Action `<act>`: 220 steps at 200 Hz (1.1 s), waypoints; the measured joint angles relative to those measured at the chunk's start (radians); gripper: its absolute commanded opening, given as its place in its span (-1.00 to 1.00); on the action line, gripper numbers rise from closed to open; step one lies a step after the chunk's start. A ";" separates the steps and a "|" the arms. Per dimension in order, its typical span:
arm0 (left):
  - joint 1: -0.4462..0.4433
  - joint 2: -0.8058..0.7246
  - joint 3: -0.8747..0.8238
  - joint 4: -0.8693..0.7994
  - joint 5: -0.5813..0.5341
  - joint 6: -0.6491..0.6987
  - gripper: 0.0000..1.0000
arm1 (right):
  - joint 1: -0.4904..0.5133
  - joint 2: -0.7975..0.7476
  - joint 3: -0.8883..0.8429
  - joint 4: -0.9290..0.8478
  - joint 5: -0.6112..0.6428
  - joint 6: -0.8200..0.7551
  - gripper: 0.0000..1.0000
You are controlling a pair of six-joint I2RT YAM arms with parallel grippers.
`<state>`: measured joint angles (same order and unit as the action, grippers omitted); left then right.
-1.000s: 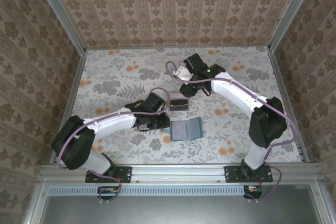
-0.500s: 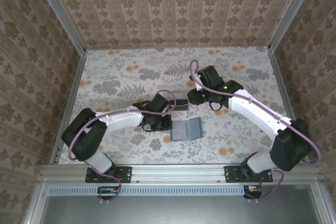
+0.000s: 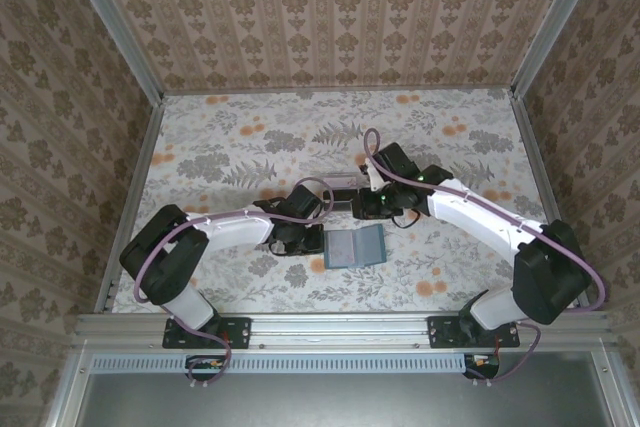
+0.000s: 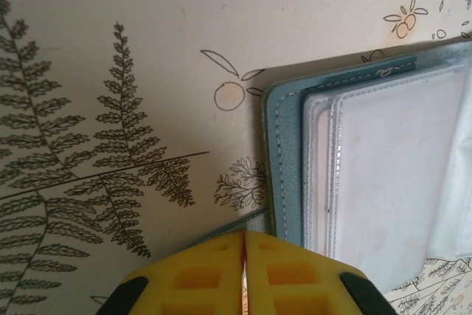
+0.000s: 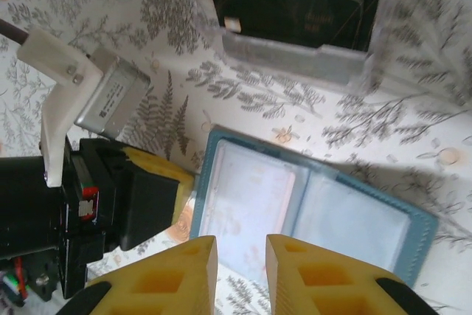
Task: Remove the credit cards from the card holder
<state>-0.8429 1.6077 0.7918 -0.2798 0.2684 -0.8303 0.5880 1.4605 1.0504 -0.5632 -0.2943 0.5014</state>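
Observation:
The teal card holder [image 3: 355, 245] lies open on the floral table, clear pockets facing up [image 4: 383, 160]. A pale pinkish credit card [image 5: 247, 201] shows faintly inside the left pocket of the card holder [image 5: 310, 208]. My left gripper [image 3: 315, 239] is at the holder's left edge, its yellow jaws [image 4: 244, 234] pressed together on the small side tab [image 4: 247, 220]. Above the holder's far edge hovers my right gripper [image 3: 362, 209], and its fingers [image 5: 241, 245] stand a little apart over the left pocket with nothing between them.
A small clear plastic tray [image 3: 342, 188] sits just behind the holder, with a dark card [image 5: 295, 14] lying in it. Patterned walls enclose the table on three sides. Bare tabletop lies at the left and far back.
My right arm swung from the back of the table down to the holder, over the tray, with its jaws narrowing. My left gripper closed at the holder's left edge.

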 measured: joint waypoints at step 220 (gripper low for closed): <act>0.014 -0.053 -0.103 0.129 0.035 -0.015 -0.80 | 0.172 0.325 0.007 0.127 -0.044 0.209 -0.26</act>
<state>-0.8288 1.5543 0.6891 -0.1513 0.3031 -0.8455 0.7605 1.7851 1.0576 -0.4362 -0.3382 0.7105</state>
